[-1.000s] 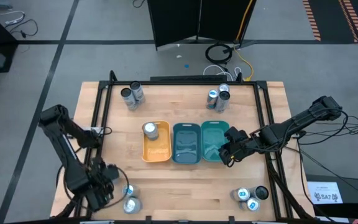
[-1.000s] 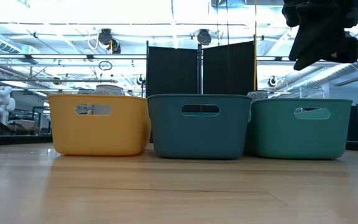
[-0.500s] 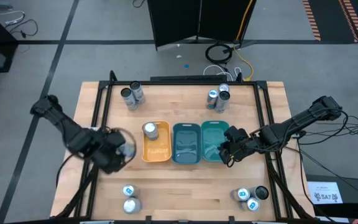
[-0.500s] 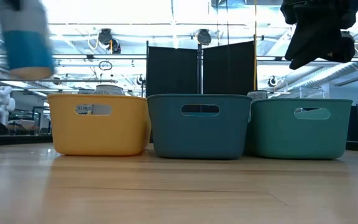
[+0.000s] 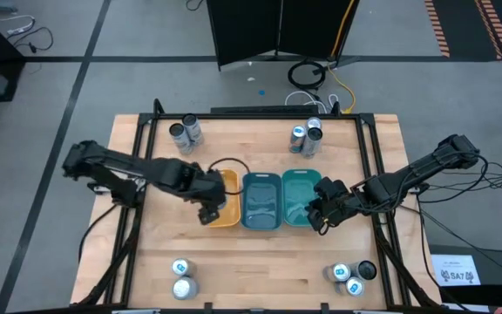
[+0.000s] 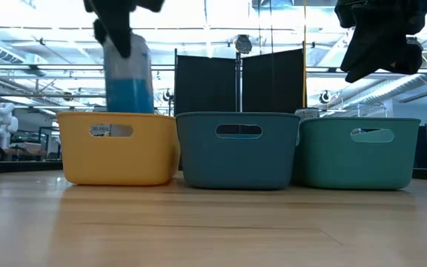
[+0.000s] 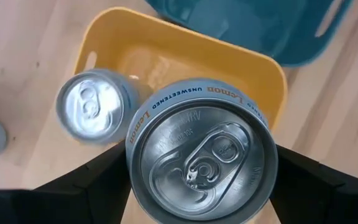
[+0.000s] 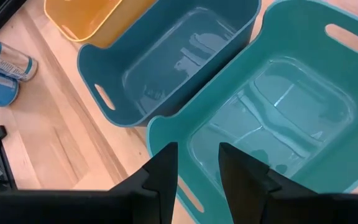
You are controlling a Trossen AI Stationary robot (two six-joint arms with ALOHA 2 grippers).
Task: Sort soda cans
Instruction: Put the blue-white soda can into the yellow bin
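Observation:
My left gripper is over the yellow tray and shut on a silver soda can with a blue label. Its round top is in the lower middle of the left wrist view. A second silver can stands upright on the floor of the yellow tray. My right gripper hovers open by a narrow gap, holding nothing, above the light teal tray, at its right side. The dark teal tray sits between the other two. My left gripper pinches the can's side wall just below the top rim between its two fingers, one on each side. The fingers come from above, pointing down. The can stays upright and lifted clear, its lower end about level with the yellow tray's rim.
Soda cans stand in pairs or small groups near the table's corners: far left, far right, near left, near right. The three trays stand side by side at the table's middle. A black frame rail runs along each side.
My left arm has lifted a blue-labelled can from the group at the near left corner and swung it up and to the right, until it is over the yellow tray. Two cans are left at that corner.

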